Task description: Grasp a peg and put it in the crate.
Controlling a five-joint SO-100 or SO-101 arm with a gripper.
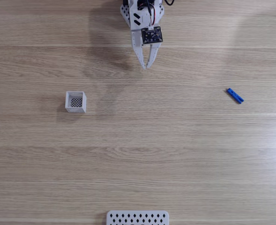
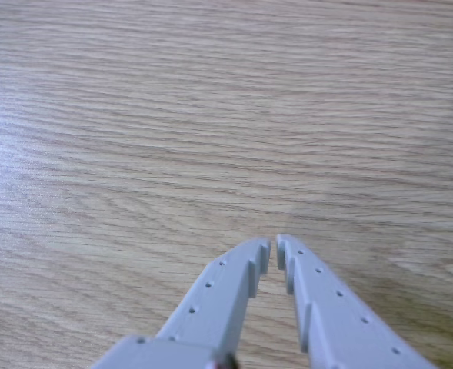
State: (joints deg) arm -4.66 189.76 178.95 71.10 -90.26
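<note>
jaws (image 1: 146, 67): clenched on nothing, tips meeting above bare desk (image 1: 175, 154)
peg (image 1: 234, 95): lying far right, ungrasped
crate (image 1: 76, 101): left, awaiting it

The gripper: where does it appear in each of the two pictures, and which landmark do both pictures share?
Fixed view: the gripper hangs from the top edge, slightly right of centre, fingertips pointing down and almost touching, between the crate at left and the peg at right.
Other view: the gripper rises from the bottom edge, fingertips nearly meeting near the centre, holding nothing.
Shared landmark: the wooden table with its grain, under the fingertips in both.
</note>
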